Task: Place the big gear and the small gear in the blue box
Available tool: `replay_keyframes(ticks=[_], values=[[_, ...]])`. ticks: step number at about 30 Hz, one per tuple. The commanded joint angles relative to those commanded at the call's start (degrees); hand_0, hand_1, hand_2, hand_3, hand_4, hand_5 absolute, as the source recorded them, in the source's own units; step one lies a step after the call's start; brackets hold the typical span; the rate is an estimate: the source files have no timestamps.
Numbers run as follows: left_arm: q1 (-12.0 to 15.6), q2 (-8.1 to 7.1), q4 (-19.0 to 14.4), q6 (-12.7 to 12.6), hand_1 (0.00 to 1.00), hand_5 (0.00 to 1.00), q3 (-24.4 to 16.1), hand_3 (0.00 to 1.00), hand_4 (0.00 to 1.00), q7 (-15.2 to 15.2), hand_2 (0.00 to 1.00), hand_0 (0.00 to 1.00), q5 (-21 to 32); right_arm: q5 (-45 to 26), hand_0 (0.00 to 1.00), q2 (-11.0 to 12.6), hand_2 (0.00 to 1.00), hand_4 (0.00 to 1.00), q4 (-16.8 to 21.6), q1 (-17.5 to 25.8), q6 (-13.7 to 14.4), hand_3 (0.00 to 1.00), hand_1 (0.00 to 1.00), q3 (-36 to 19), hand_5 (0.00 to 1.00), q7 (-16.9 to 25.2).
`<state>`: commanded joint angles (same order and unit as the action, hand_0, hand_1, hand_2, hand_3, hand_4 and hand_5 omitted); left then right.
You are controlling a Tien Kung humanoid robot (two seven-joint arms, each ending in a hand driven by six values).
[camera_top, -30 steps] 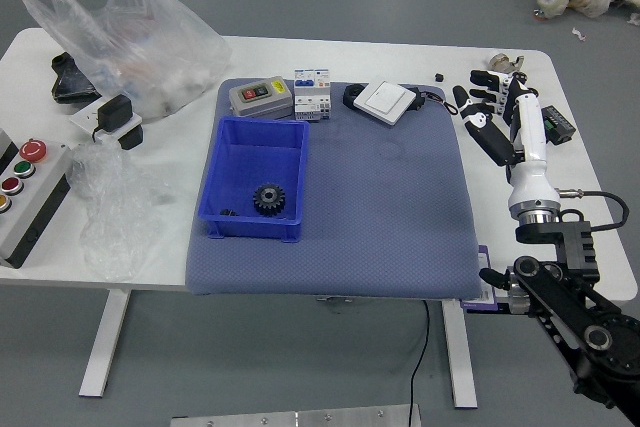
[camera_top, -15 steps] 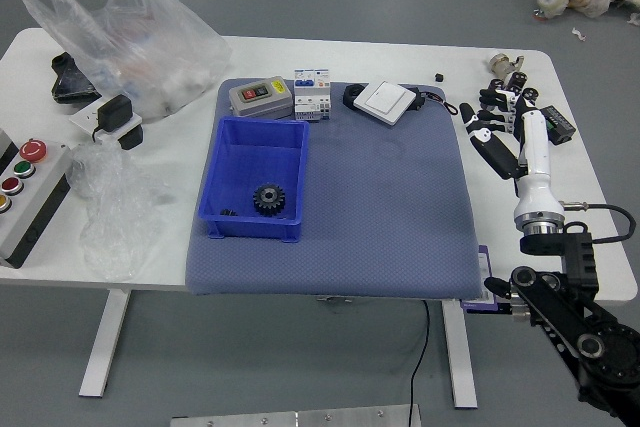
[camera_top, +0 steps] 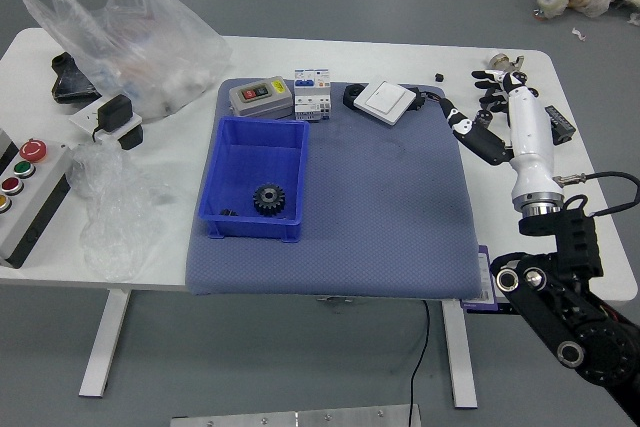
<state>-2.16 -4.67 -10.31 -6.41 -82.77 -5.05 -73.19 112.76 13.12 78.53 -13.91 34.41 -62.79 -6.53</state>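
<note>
Fingers spread well apart and gripping nothing, the right hand is at about two o'clock from the middle of the blue-grey mat, one long black digit stretched toward ten o'clock; whether any fingertip touches the white table, I cannot tell. Both gears lie inside the blue box, which sits toward nine o'clock on the mat: the big gear at about five o'clock from the box's middle, and the small gear near seven o'clock.
</note>
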Motion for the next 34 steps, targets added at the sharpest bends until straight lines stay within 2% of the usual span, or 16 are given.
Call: replay_keyframes(ticks=[2, 3, 7, 8, 9, 14, 15, 20, 21, 26, 27, 34], values=[[0.25, 0.05, 0.00, 0.02, 0.613, 0.303, -0.44, 0.652, 0.630, -0.12, 0.598, 0.640, -0.33, 3.15, 0.541, -0.12, 0.723, 0.847, -0.30, -0.48, -0.68, 0.712, 0.635, 1.02, 0.494, -1.03], [0.38, 0.07, 0.00, 0.03, 0.612, 0.303, -0.68, 0.652, 0.630, -0.16, 0.598, 0.640, -0.47, 4.44, 0.818, -0.20, 0.835, 0.852, -0.45, -0.73, -0.96, 0.734, 0.812, 1.55, 0.495, -1.23], [1.01, 0.11, 0.00, 0.02, 0.612, 0.303, -1.68, 0.652, 0.630, -0.07, 0.598, 0.640, -0.93, 8.30, 0.818, -0.53, 0.835, 0.852, -0.86, -1.60, -1.36, 0.734, 0.812, 3.32, 0.495, -0.79], [1.17, 0.11, 0.00, 0.03, 0.612, 0.303, -1.95, 0.652, 0.630, -0.11, 0.598, 0.640, -1.11, 8.29, 0.818, -0.59, 0.835, 0.852, -0.89, -1.73, -1.30, 0.734, 0.812, 3.60, 0.495, -0.50], [1.37, 0.10, 0.00, 0.04, 0.612, 0.303, -2.31, 0.652, 0.630, -0.19, 0.598, 0.639, -1.39, 8.18, 0.859, -0.65, 0.873, 0.848, -0.93, -1.87, -1.23, 0.796, 0.848, 3.93, 0.524, -0.15], [1.95, 0.05, 0.00, 0.06, 0.612, 0.303, -3.40, 0.652, 0.630, -0.45, 0.598, 0.639, -2.03, 7.40, 0.859, -0.74, 0.873, 0.848, -1.31, -2.10, -1.19, 0.796, 0.848, 5.32, 0.524, 0.45], [1.93, 0.06, 0.00, 0.06, 0.612, 0.303, -3.36, 0.651, 0.630, -0.41, 0.597, 0.639, -1.95, 7.39, 0.825, -0.76, 0.832, 0.859, -1.44, -2.07, -1.28, 0.803, 0.781, 5.58, 0.497, 0.29], [1.61, 0.30, 0.00, 0.07, 0.612, 0.303, -2.75, 0.651, 0.630, -0.18, 0.597, 0.639, -1.45, 7.60, 0.825, -0.77, 0.832, 0.859, -1.80, -1.85, -1.45, 0.803, 0.781, 5.98, 0.497, -0.49], [1.54, 0.35, 0.00, 0.08, 0.612, 0.303, -2.64, 0.651, 0.630, -0.15, 0.597, 0.639, -1.40, 7.63, 0.998, -0.74, 0.998, 0.950, -1.78, -1.79, -1.32, 0.886, 0.998, 5.88, 0.548, -0.48], [1.38, 0.47, 0.00, 0.05, 0.612, 0.303, -2.30, 0.651, 0.630, -0.17, 0.597, 0.639, -1.17, 6.39, 0.998, -0.49, 0.998, 0.950, -1.12, -1.37, -0.37, 0.886, 0.998, 3.85, 0.548, 0.81], [1.40, 0.46, 0.00, 0.04, 0.613, 0.303, -2.25, 0.651, 0.630, -0.18, 0.597, 0.639, -1.11, 6.09, 0.998, -0.46, 0.998, 0.998, -0.97, -1.31, -0.37, 0.998, 0.998, 3.44, 0.882, 1.07], [1.71, 0.42, 0.00, 0.11, 0.613, 0.303, -2.57, 0.651, 0.630, -0.44, 0.597, 0.639, -1.20, 5.18, 0.998, -0.12, 0.998, 0.998, -0.12, -0.31, -2.67, 0.998, 0.998, -0.50, 0.882, 0.16]])
